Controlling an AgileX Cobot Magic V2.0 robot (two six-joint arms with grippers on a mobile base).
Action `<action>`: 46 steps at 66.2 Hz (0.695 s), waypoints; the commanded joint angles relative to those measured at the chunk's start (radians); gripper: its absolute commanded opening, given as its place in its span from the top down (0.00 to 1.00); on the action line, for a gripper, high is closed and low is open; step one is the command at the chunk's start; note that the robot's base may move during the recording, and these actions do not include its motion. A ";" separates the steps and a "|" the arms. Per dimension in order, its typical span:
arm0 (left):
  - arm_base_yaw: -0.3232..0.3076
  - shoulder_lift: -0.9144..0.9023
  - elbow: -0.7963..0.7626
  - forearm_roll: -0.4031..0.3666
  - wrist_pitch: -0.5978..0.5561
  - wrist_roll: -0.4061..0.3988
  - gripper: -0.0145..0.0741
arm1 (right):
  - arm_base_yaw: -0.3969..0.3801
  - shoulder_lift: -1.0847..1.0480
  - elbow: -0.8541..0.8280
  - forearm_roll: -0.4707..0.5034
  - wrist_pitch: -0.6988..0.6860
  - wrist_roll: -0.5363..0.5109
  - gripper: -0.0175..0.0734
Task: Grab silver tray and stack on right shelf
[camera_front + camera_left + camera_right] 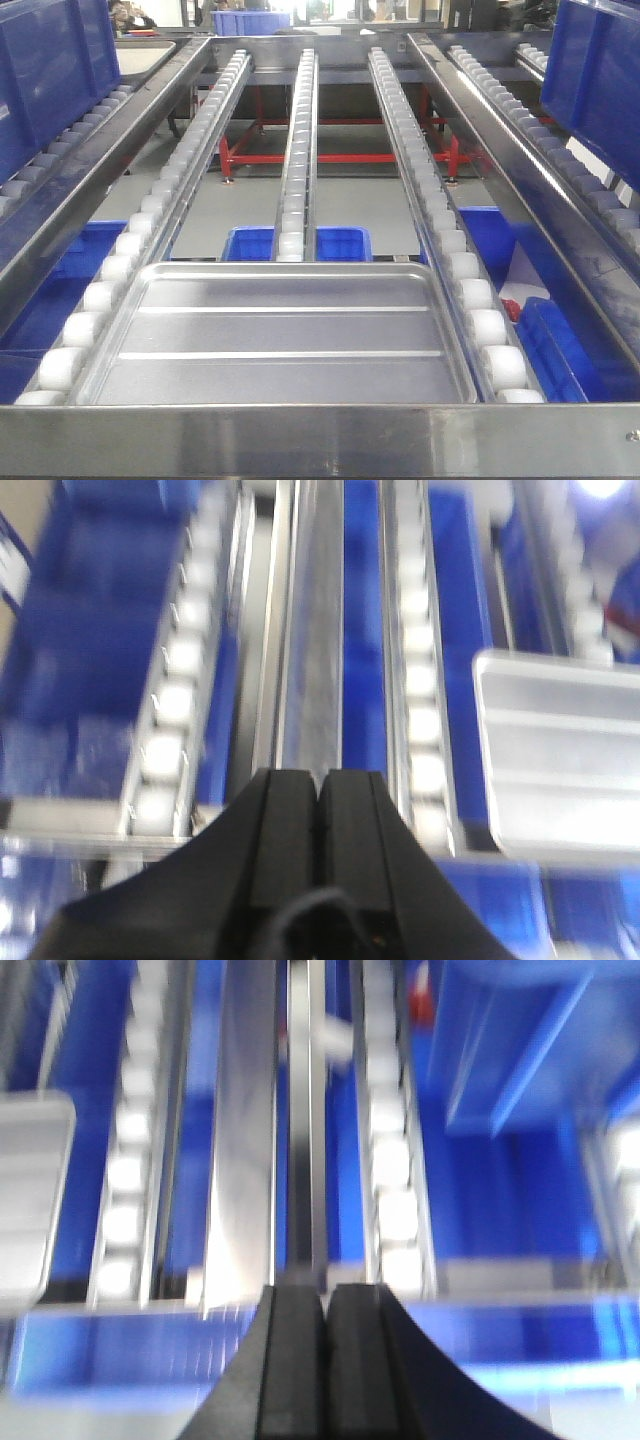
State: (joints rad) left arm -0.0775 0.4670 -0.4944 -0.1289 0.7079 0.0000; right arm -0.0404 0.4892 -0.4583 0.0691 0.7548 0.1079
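Front view: I see the silver tray (275, 335) lying flat at the near end of the roller surface (470, 295), sitting between the left and right lines of white rollers, with its near edge up against the steel front bar (320, 440). The middle roller rail (298, 150) ends at the tray's far rim. Blue bins (340, 243) sit lower down beyond the tray, and a red frame (330, 157) stands on the floor further back

Left wrist view, blurred: my left tool (318, 780) has its two black fingers pressed together with nothing between them, and it hangs over a steel channel between roller lines. The silver tray (560, 750) shows at the right of this picture, well apart from the tool

Right wrist view, also blurred: my right tool (325, 1300) is likewise pressed together, only a thin seam between the fingers, holding nothing. The silver tray (30, 1200) shows at the left edge, apart from the tool
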 commanded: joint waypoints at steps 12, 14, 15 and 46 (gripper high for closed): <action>-0.007 0.267 -0.107 -0.061 -0.054 0.000 0.95 | -0.004 0.227 -0.113 0.029 -0.003 0.002 0.74; -0.007 0.296 -0.111 -0.069 -0.062 0.000 0.95 | -0.004 0.241 -0.117 0.049 -0.006 0.002 0.74; -0.007 0.313 -0.112 -0.069 -0.064 0.000 0.95 | -0.004 0.252 -0.122 0.058 -0.003 0.002 0.74; -0.277 0.682 -0.251 0.118 -0.162 -0.268 0.94 | 0.220 0.593 -0.239 0.067 -0.213 0.188 0.72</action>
State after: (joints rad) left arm -0.2871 1.1212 -0.6954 -0.1036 0.6076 -0.1372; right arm 0.1371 1.0429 -0.6491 0.1576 0.6439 0.2165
